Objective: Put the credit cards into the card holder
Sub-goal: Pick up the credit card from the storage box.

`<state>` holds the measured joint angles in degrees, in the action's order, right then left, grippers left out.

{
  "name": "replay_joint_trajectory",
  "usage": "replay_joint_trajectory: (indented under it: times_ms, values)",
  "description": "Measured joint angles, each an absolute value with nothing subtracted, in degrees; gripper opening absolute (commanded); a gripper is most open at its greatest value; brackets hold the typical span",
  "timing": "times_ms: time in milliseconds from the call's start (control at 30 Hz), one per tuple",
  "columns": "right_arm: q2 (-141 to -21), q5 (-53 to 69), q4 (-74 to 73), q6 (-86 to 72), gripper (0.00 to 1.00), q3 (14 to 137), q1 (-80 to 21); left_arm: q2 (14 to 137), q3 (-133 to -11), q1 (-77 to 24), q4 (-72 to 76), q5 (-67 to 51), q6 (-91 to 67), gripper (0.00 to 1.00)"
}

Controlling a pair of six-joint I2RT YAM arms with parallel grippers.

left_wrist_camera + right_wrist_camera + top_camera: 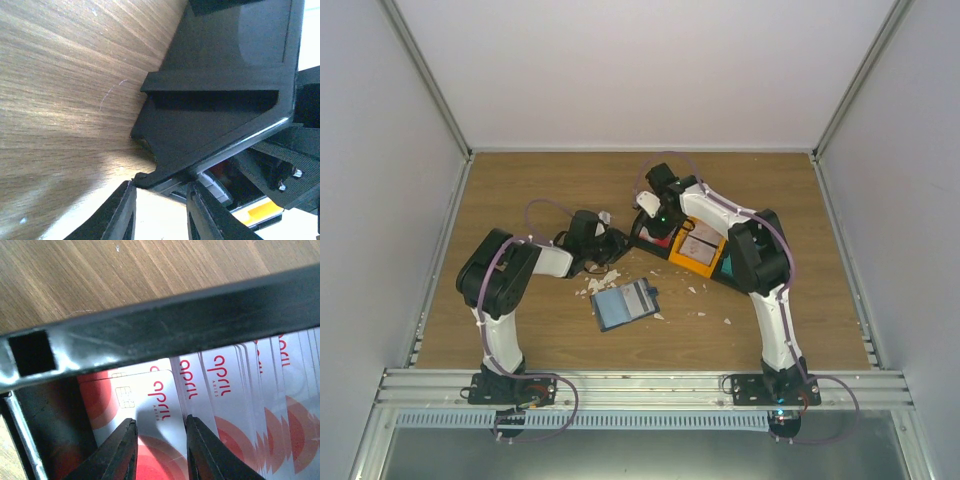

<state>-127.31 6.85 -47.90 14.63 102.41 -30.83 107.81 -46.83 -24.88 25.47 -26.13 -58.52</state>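
**Right end effector.** The right end effector (160, 421) hangs over the credit cards (225, 390) with its jaws partly apart. The front card, with its chip, shows in the gap, and we see nothing clamped. The cards stand fanned and overlapping inside the black tray (165, 325), whose rim crosses just beyond the fingertips.

**Left end effector.** The left end effector (161, 186) also shows a gap between its jaws. A corner of the same tray sits at its fingertips, and we cannot tell whether it grips that edge.

**Card holder.** The card holder (625, 305) lies open on the surface (540, 180), well apart from both end effectors, with torn white scraps (600, 283) near it.

**Hazards, in our judgement:**
- Double pick: the cards overlap closely, so the closing jaws may take two.
- Rim strike: a lift angled toward the rim may knock the card loose.
- Tray shift: if the left end effector has no hold, the pull may drag the tray.
- Carry: a thin card in a shallow pinch may slip before it reaches the holder.
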Motion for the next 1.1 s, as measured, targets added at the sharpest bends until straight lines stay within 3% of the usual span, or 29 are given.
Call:
replay_joint_trajectory:
  times_ms: [233, 1100]
  values:
    - [-127.07, 7.6, -48.01, 14.76, 0.26, 102.45, -30.65, 109.08, -48.25, -25.04, 24.18, -27.55, -58.3, 0.27]
    - [-117.91, 15.64, -51.48, 11.79, 0.3, 96.42, -35.33, 109.47, -49.58, -25.78, 22.76, -25.52, -56.86, 0.3]
